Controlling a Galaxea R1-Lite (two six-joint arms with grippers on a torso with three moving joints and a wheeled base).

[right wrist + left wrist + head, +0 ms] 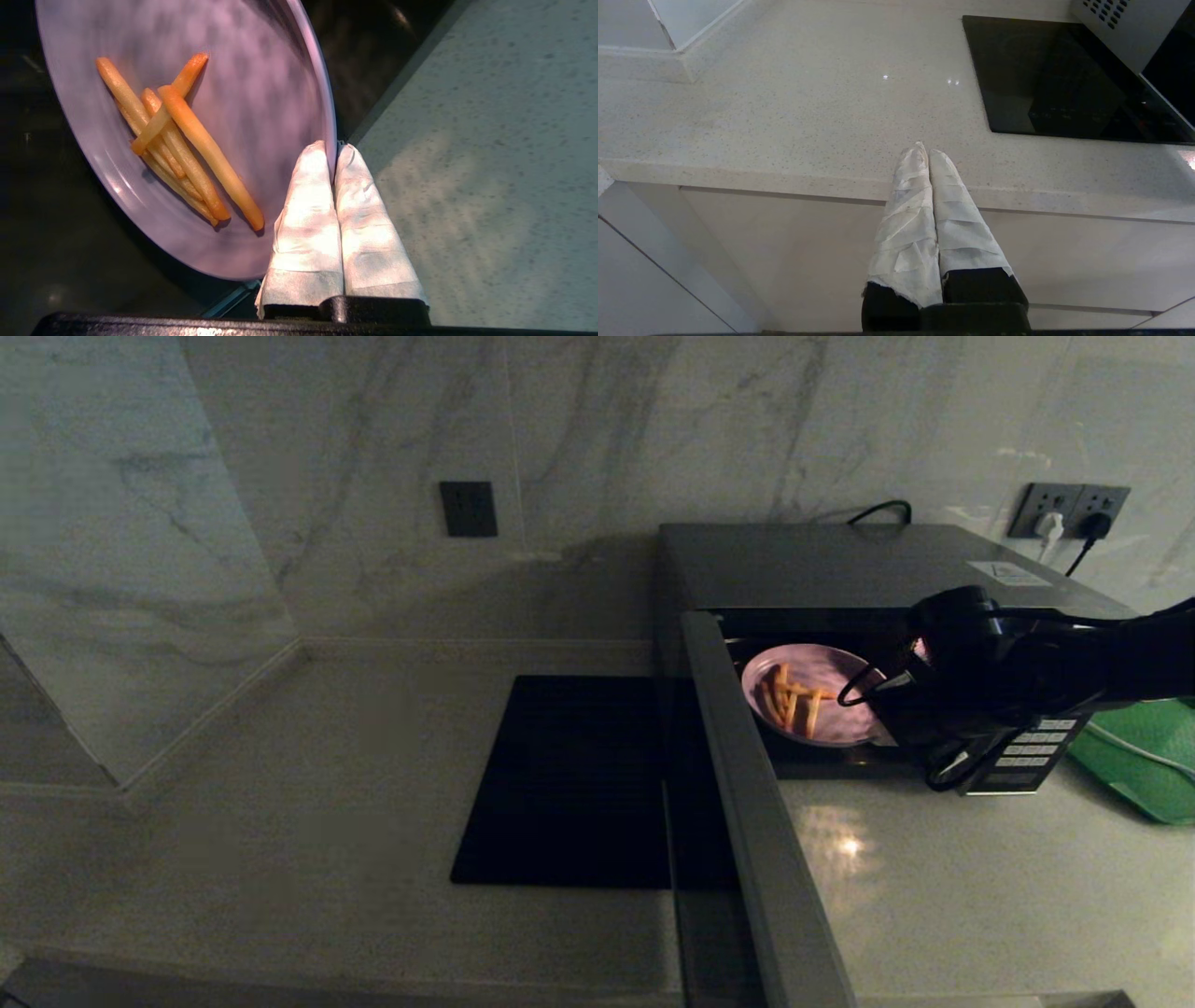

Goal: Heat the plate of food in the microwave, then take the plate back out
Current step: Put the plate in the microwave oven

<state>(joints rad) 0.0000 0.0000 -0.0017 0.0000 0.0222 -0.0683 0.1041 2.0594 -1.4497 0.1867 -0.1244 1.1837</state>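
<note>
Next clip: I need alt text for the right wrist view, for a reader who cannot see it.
The right pincer, its white-wrapped fingers shut on the rim of the plate of food, holds the lilac plate with several orange-yellow fries at the dark opening of the microwave. Speckled pale countertop fills the other side.

The right arm (1102,658) reaches in from the right of the scene, black and cabled, its wrist bent toward the left. At its end the right gripper (334,150) has both white-wrapped fingers (308,205) pressed together, pinching the rim of the plate of food (187,116) between their tips; the plate sits tilted in that grip. The left arm does not show in the head view. The left gripper (928,151) hangs parked at the near left, over the near edge of the tabletop (784,116), its white-wrapped fingers closed against each other with nothing between them.
</note>
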